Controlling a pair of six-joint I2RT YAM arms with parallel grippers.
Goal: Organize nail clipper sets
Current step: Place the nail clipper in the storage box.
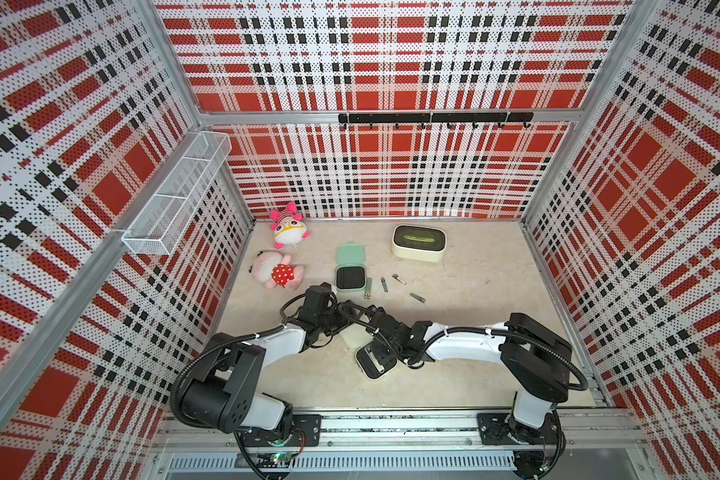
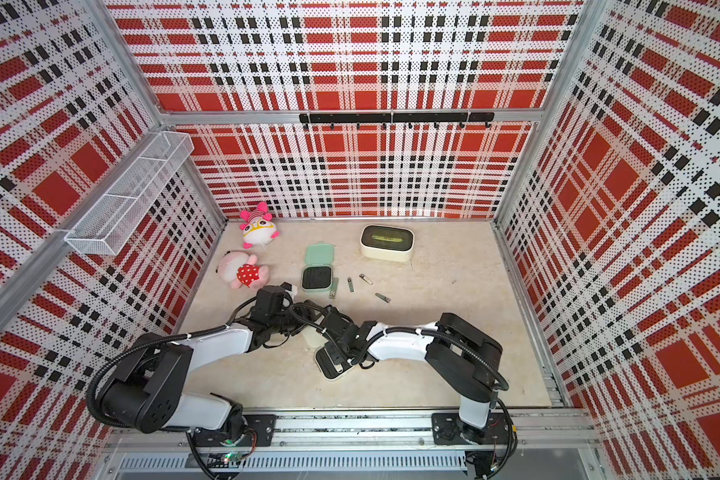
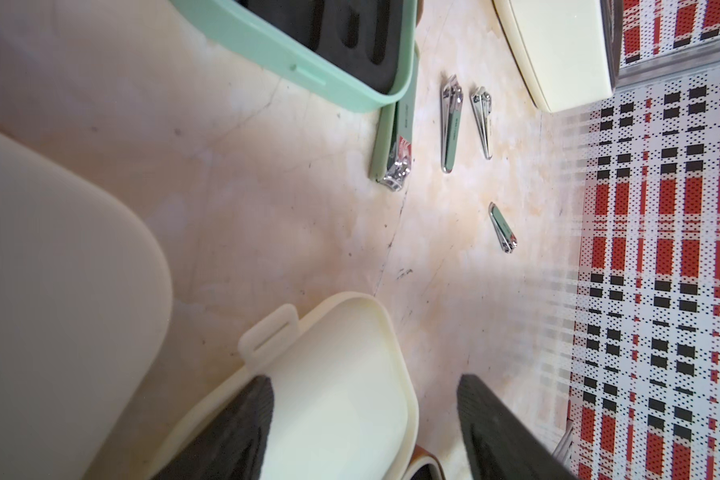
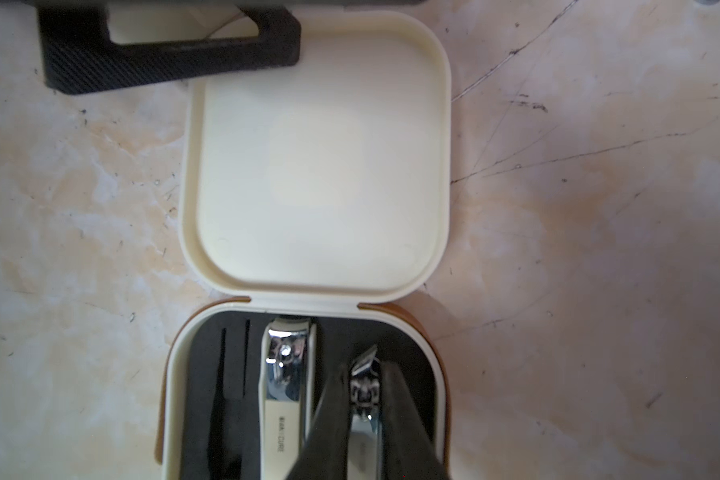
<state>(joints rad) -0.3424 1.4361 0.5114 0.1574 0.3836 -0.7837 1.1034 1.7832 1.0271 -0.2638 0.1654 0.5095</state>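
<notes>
Jaws of the right gripper [image 4: 364, 372] are closed on a small clipper [image 4: 366, 395] above the open cream case [image 4: 316, 166]. The clipper's long axis is parallel to the seated large clipper [image 4: 285, 374], with the blade toward the hinge and the handle end hidden. Left gripper [image 3: 362, 380] jaws are spread at the lid [image 3: 337, 345].

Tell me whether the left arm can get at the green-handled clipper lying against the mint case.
Probably yes. The left hand is open over the cream case's lid, and bare table lies between it and the green-handled clipper; the right hand, shut on a small clipper, is not in that path.
</notes>
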